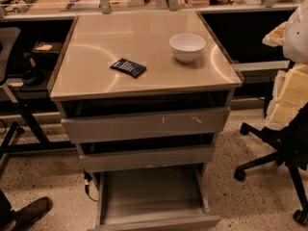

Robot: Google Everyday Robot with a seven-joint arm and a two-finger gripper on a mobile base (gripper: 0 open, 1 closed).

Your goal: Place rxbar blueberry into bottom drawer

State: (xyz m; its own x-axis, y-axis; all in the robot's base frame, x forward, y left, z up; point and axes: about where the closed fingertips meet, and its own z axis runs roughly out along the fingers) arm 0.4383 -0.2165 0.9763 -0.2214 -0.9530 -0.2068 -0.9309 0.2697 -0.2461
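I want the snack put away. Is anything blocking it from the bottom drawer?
Nothing visible does: the rxbar blueberry lies on the cabinet top, the bottom drawer stands open below. The gripper is partly in view at the right edge.

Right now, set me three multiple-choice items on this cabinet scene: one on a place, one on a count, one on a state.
1. The rxbar blueberry lies:
A) on the cabinet top, left of the white bowl
B) inside that bowl
C) right of that bowl

2. Drawers in the cabinet:
A) two
B) three
C) four

3. The bottom drawer is:
A) shut
B) pulled out
C) removed

Key:
1A, the dark wrapper rests flat on the top.
2B, three grey fronts are stacked.
3B, its grey interior shows.

The gripper is partly in view at the right edge.
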